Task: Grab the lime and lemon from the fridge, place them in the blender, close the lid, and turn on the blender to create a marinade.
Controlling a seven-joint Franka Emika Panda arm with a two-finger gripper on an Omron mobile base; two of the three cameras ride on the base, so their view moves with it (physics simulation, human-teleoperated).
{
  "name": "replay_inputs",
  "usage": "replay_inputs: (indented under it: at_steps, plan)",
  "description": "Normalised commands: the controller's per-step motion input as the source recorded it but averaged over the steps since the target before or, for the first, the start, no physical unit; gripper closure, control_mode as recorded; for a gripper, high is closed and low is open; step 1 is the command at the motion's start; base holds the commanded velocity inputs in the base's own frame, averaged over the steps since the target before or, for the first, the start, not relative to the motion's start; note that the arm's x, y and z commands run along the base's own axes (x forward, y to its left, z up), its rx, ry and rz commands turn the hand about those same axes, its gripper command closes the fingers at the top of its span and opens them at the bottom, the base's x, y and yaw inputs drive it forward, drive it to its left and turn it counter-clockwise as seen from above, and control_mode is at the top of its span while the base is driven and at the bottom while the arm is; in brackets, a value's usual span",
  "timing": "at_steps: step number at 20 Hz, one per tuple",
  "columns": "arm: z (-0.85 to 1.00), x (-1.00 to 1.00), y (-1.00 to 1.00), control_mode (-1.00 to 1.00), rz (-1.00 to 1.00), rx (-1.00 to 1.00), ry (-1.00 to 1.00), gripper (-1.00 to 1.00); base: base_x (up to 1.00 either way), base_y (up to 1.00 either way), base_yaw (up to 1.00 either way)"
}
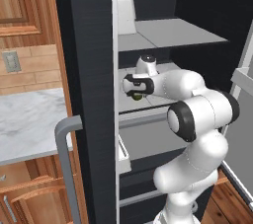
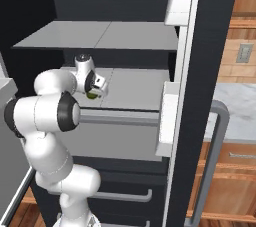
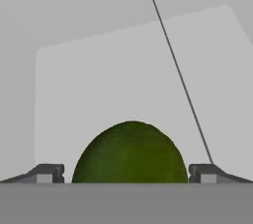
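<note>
The fridge [image 1: 89, 45] stands open, and my arm reaches onto its middle pale grey shelf [image 2: 135, 88]. The lime [image 3: 130, 154], dark green and round, rests on that shelf directly between my two fingertips [image 3: 47, 172]. My gripper [image 3: 126, 173] is open, with a gap showing on each side of the fruit. From the base, the lime [image 1: 136, 96] peeks out just below the hand, where the gripper [image 1: 136, 93] points down at it; the lime [image 2: 92, 95] and gripper [image 2: 93, 91] also show in the right base view. The lemon, blender and lid are out of view.
An upper shelf [image 1: 168, 33] hangs close above the hand, with a white door bin beside it. White door bins [image 2: 167, 116] and the grey bar handle [image 2: 215, 146] stand to the right. A marble counter [image 1: 29, 119] lies left of the fridge.
</note>
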Motion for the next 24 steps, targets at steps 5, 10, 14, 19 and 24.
replay_inputs:
  at_steps: [5, 10, 14, 19, 24]
  plan:
    - [-0.24, -0.38, 0.00, -1.00, -0.08, 0.00, 0.00, -1.00, 0.00, 0.00, 0.00]
    - [-0.20, -0.01, 0.00, -1.00, -0.09, 0.00, 0.00, 1.00, 0.00, 0.00, 0.00]
    - [-0.09, 0.15, 0.00, -1.00, -0.04, 0.00, -0.01, 1.00, 0.00, 0.00, 0.00]
    - [-0.05, 0.20, 0.00, -1.00, 0.00, 0.00, -0.01, 1.00, 0.00, 0.00, 0.00]
    - [-0.01, -0.79, -0.25, -1.00, 0.00, 0.00, -0.03, 1.00, 0.00, 0.00, 0.00]
